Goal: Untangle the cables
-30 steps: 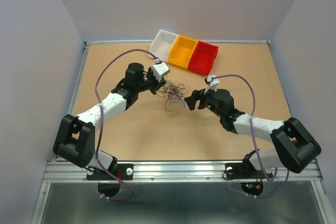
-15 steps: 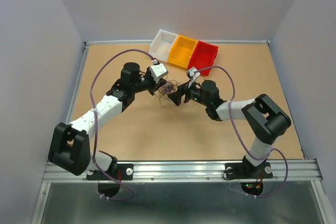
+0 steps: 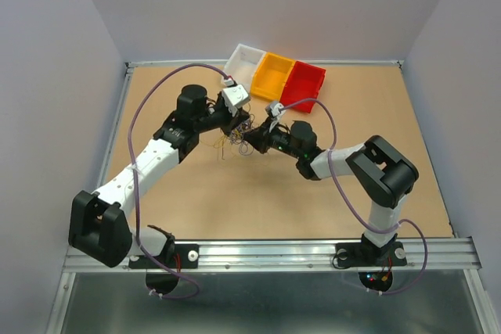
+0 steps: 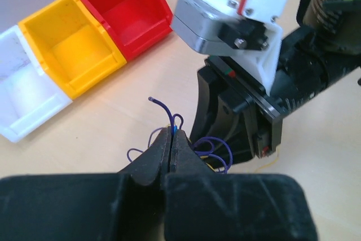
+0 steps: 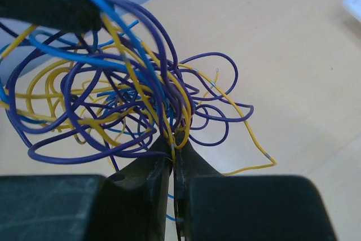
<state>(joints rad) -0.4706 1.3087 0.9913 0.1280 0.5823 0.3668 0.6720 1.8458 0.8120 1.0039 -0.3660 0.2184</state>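
Mid-way across the tan desk (image 3: 235, 201), the small tangle of thin curly blue, purple and yellow wires (image 3: 241, 132) lies directly between the left fingers (image 4: 153, 161) and right fingers (image 5: 148, 180), each pair pinched shut on strands at opposite sides.

Tan wooden table (image 3: 235, 201), pale metal rim. Three open bins sit on it in a touching row, beyond the left fingers (image 4: 149, 165). Red bin (image 4: 121, 9) is at the right end, yellow bin (image 4: 73, 49) in the middle, white bin (image 4: 25, 103) leftmost.
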